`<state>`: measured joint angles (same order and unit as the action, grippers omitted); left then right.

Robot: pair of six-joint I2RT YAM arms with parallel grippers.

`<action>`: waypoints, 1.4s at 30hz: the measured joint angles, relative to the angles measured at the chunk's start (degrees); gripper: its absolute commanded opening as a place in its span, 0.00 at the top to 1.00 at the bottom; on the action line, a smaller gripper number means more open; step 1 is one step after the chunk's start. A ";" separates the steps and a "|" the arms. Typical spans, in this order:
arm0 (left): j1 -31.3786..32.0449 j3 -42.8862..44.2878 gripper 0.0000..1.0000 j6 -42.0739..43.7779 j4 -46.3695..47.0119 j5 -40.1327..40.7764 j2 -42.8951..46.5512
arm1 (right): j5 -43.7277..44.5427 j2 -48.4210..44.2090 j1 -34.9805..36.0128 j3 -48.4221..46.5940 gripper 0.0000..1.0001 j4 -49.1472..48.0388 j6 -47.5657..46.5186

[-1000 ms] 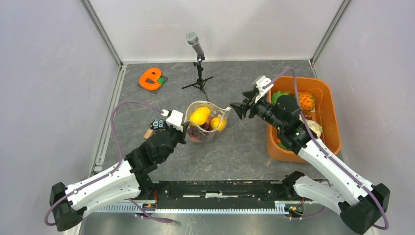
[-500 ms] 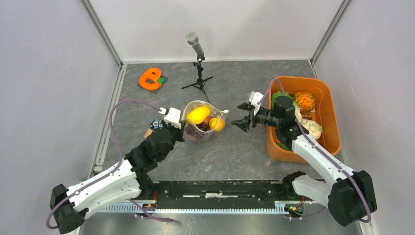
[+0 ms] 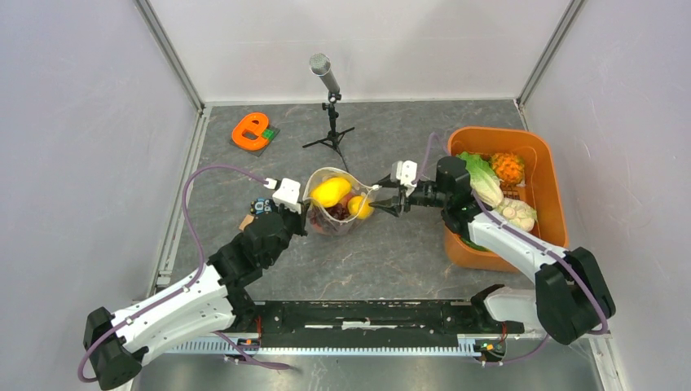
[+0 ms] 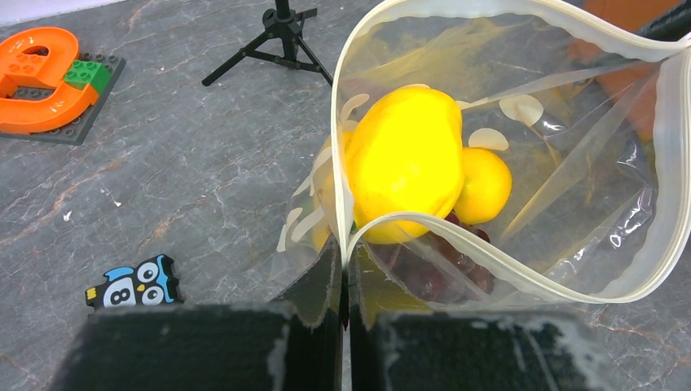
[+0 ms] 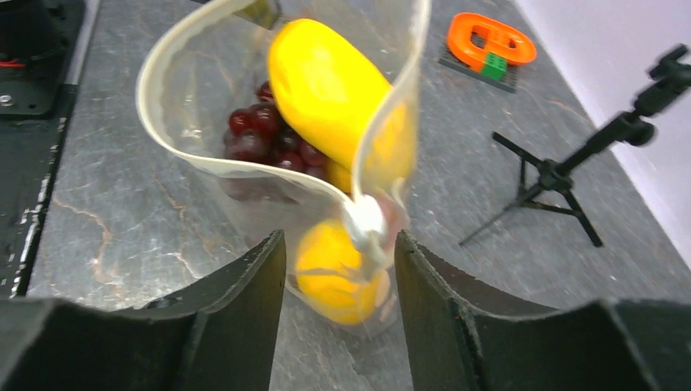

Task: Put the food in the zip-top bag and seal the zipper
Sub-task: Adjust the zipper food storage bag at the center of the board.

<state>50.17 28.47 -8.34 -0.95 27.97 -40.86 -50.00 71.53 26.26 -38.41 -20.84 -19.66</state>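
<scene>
Between pale walls (image 3: 73, 122), grey, perhaps stone tabletop (image 3: 391, 261)

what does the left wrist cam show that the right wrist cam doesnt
Only left wrist: the left claw shut on the bag rim, and an owl tile. Only right wrist: the right claw, open, its fingers either side of the bag's corner. Both: the open bag, yellow fruit, grapes, orange block, tripod.

Bright even light, soft shadows
</scene>
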 measured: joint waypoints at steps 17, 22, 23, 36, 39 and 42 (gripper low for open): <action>-0.98 0.07 0.98 -1.73 -0.55 -1.27 0.57 | 1.01 0.70 1.70 2.47 0.85 -6.25 -0.76; -1.18 0.07 0.98 -2.12 -0.63 -1.60 0.52 | 1.22 0.68 1.70 2.95 1.00 -7.67 -0.26; -1.25 0.07 0.98 -2.14 -0.63 -1.60 0.52 | 1.44 0.66 1.70 3.08 1.00 -7.96 -0.07; -1.68 0.07 0.98 -2.27 -0.79 -1.64 0.92 | 5.44 -4.35 1.70 7.23 1.00 -12.48 5.16; -1.84 0.48 0.98 -2.56 -2.43 -1.62 1.27 | 4.55 -6.16 1.44 6.91 1.00 -11.98 7.61; -2.21 2.08 0.98 -2.95 -4.96 -1.57 1.70 | 3.96 -6.82 1.36 5.20 1.00 -9.31 9.84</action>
<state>47.97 30.55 -11.29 -5.91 26.39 -39.16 -46.04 64.71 27.62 -33.21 -30.15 -9.82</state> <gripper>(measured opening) 0.045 0.010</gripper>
